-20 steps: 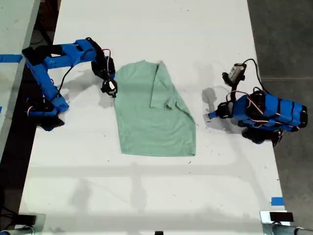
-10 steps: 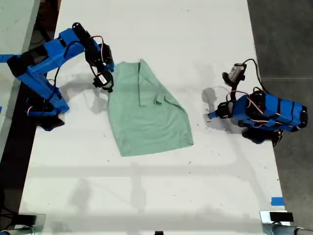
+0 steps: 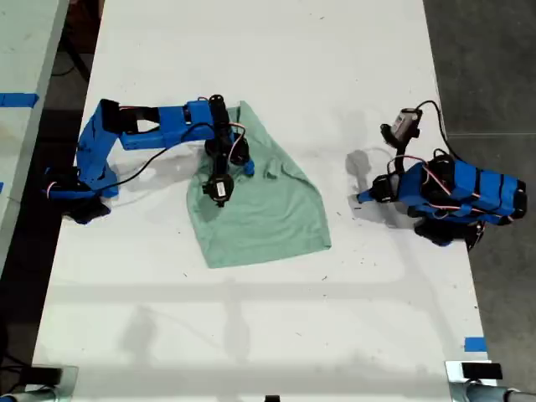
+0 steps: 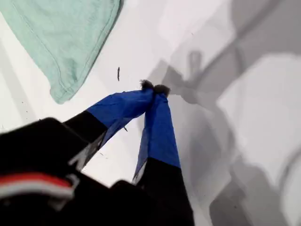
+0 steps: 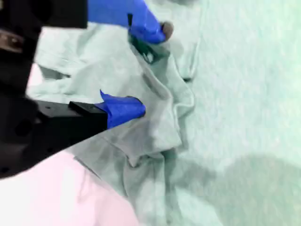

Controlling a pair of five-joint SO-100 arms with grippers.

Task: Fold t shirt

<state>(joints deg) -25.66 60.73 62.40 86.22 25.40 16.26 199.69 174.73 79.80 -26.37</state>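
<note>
My second tool (image 5: 141, 66) hangs open over the bunched t shirt (image 3: 268, 209) – closing there risks pinching several layers – my first tool (image 4: 154, 88) closed, empty.

Bare worktop (image 3: 276, 50) lies open all around the t shirt (image 3: 268, 213); over its collar end my second pincer (image 5: 141, 70) and its arm block the way.

White table (image 3: 276, 50), dark grey floor (image 3: 481, 59) at the exterior view's right, blue tape (image 3: 475, 344).
</note>
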